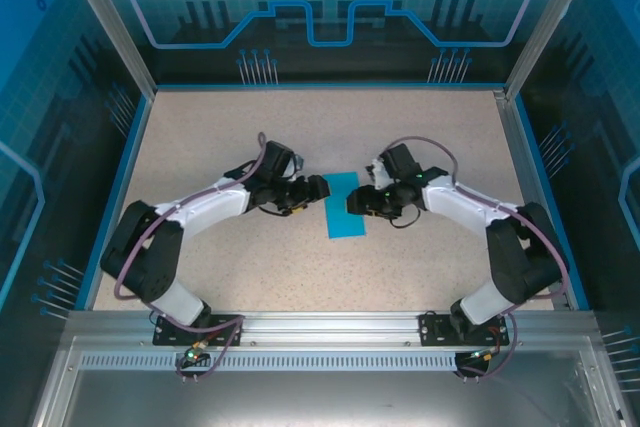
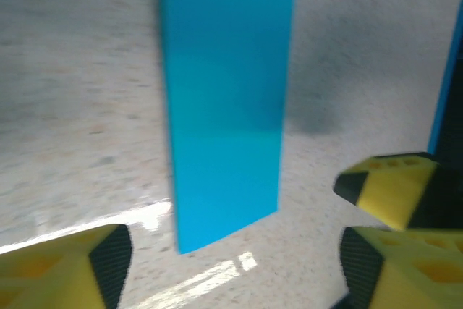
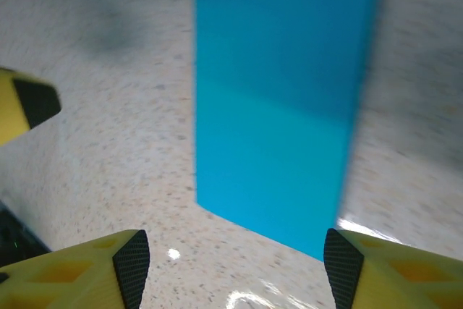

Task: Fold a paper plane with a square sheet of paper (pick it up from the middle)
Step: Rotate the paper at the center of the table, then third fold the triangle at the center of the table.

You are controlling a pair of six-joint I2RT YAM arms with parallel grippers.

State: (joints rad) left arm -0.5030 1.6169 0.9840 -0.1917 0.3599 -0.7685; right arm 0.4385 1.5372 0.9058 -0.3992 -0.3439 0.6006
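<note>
The square sheet of paper [image 1: 345, 205] lies flat on the table as a narrow teal-blue rectangle, with a faint crease across its middle. My left gripper [image 1: 318, 190] hovers low at its left long edge, and my right gripper [image 1: 356, 204] at its right long edge. In the left wrist view the sheet of paper [image 2: 224, 92] runs away from my open left gripper [image 2: 235, 265], with its near corner between the fingertips. In the right wrist view the sheet of paper [image 3: 278, 99] lies just ahead of my open right gripper [image 3: 237, 265], its near corner close to the right fingertip [image 3: 340, 262].
The speckled beige table [image 1: 220, 137] is bounded by a blue rim and glass walls [image 1: 320, 7]. A yellow finger of the right gripper [image 2: 391, 186] shows in the left wrist view. A finger of the left gripper [image 3: 22, 106] shows in the right wrist view.
</note>
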